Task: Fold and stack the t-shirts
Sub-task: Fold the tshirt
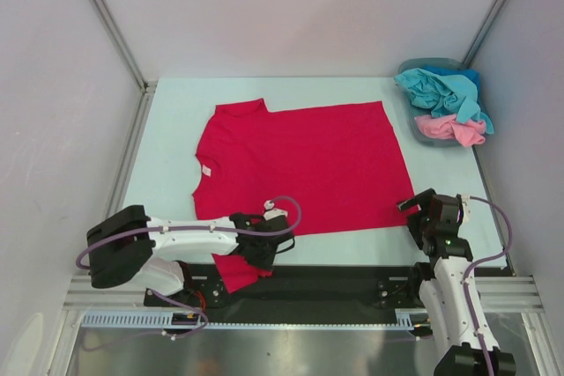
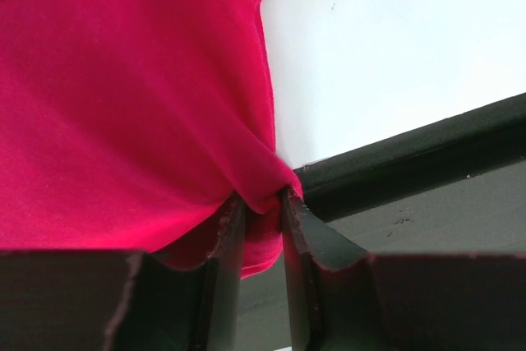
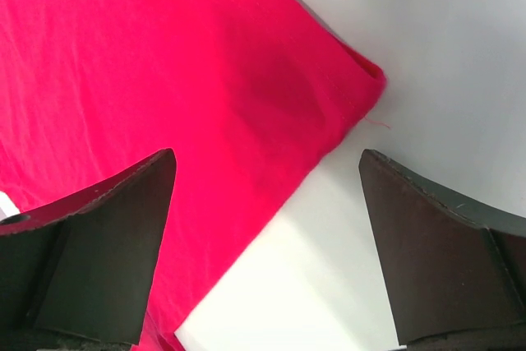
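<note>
Where the top view looks down on the pale table (image 1: pixel 176 121), the crimson t-shirt (image 1: pixel 308 165) lies spread flat across its middle, neck to the left, with the white neck label (image 1: pixel 208 170) showing. The left gripper (image 1: pixel 264 251) sits on the shirt's near sleeve at the table's front edge. The right gripper (image 1: pixel 416 217) is just beside the hem's near right corner. Bare table runs along the far edge and down the left side. At the far right corner a basket (image 1: pixel 432 64) holds a teal t-shirt (image 1: pixel 441 90) and a pink t-shirt (image 1: pixel 449 129), well apart from both arms.

From the left wrist, the grip is plain where the top view hides it. The two dark fingers (image 2: pixel 230 236) stand nearly closed, and a bunched fold of red cloth is pinched between them, with the fabric drawing into creases toward the pinch. To the right lies white table, and a black rail (image 2: pixel 411 158) crosses just beyond the fingers.

From the right wrist, the jaws stand spread wide with nothing between them. The hem corner lies under the gap, towards the right finger, and a loose thread (image 3: pixel 378 123) trails from it. Red cloth fills the left of this view, and bare table the right.
</note>
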Motion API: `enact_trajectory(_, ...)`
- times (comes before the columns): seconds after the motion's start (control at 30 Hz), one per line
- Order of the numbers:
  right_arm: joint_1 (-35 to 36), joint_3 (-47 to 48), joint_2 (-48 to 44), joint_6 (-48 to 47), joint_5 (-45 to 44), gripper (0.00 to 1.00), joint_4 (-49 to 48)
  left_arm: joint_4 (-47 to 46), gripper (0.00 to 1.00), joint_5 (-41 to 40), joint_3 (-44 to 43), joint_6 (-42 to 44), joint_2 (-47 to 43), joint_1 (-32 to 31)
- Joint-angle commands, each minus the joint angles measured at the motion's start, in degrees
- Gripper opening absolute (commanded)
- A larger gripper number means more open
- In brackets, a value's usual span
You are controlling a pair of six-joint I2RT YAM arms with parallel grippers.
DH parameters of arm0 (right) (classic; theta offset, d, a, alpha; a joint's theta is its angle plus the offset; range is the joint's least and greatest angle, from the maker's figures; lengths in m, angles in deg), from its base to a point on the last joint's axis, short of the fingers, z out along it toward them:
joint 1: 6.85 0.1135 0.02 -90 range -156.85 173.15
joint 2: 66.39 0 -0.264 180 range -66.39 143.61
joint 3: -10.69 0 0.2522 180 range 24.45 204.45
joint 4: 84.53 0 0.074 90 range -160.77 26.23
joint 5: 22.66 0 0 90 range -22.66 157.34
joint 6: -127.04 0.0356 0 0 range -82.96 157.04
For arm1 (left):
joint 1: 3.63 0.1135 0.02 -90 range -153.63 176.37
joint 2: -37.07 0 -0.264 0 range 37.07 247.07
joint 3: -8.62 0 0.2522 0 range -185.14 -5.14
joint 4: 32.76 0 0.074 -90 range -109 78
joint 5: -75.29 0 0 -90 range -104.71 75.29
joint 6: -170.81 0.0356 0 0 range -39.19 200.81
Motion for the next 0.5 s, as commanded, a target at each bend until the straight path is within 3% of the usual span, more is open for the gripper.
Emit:
enact_trajectory(0.0, -0.6, -0.1, 2.3, -0.5, -0.6, 0.99, -3.6, -2.3, 0.25, -0.1, -1.8, 0.7, 0.7, -0.3)
enact_trajectory(0.2, -1.4, 0.6, 7.0, -1.1, 0.1, 0.95, -7.9, -1.3, 0.11, -0.6, -2.8, 0.7, 0.2, -0.3)
enact_trajectory(0.47, -1.6, 0.8, 9.6, -1.0, 2.5, 0.76, -10.9, 0.3, 0.00, -2.2, -4.1, 0.1, -0.5, -0.3)
